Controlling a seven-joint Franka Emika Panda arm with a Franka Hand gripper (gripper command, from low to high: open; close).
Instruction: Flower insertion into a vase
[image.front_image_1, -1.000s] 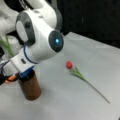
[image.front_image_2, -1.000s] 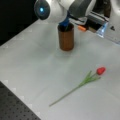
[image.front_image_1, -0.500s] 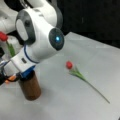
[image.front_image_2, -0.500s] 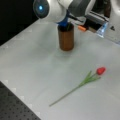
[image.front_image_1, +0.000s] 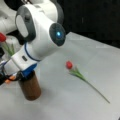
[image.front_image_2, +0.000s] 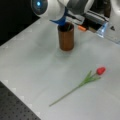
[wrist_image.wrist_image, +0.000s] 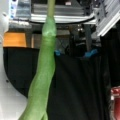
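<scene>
The dark brown vase (image.front_image_1: 30, 87) (image.front_image_2: 66, 37) stands upright on the table, with the arm's white and blue wrist right over its rim. My gripper's fingertips are hidden behind the arm in both front views. A flower with a red head (image.front_image_1: 2, 37) and green stem (image.front_image_1: 8, 49) rests, released, at a front view's left, slanting down into the vase. The wrist view is filled by that green stem (wrist_image.wrist_image: 44, 75) running top to bottom. A thin dark line (image.front_image_2: 67, 25) shows inside the vase mouth. A second red tulip (image.front_image_1: 69, 65) (image.front_image_2: 101, 70) lies flat on the table.
The lying tulip's long stem (image.front_image_1: 96, 90) (image.front_image_2: 67, 94) stretches across the white table (image.front_image_2: 30, 65). An orange part (image.front_image_2: 81, 28) and metal framing (image.front_image_2: 100, 22) sit behind the vase. A dark perforated board (image.front_image_2: 15, 110) borders the table's corner.
The released flower's red head has come into view at a front view's left edge. The arm shifted slightly over the vase. The lying tulip has not moved.
</scene>
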